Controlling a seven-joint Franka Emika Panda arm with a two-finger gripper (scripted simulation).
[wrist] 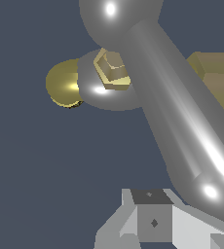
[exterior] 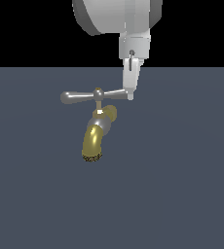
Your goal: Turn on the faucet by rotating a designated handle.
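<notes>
shiny grey handle point(exterior: 87, 96), brass-gold faucet point(exterior: 95, 136) spout, dark speckled mouth

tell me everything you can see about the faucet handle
The handle is a slim, shiny grey metal crossbar, lying roughly level above the brass-gold spout. Two arms run out from a short stem with a brass hexagonal cap, each ending in a rounded bulb. The gripper meets the arm end on the exterior view's right; whether it grips or just presses is unclear.
</notes>
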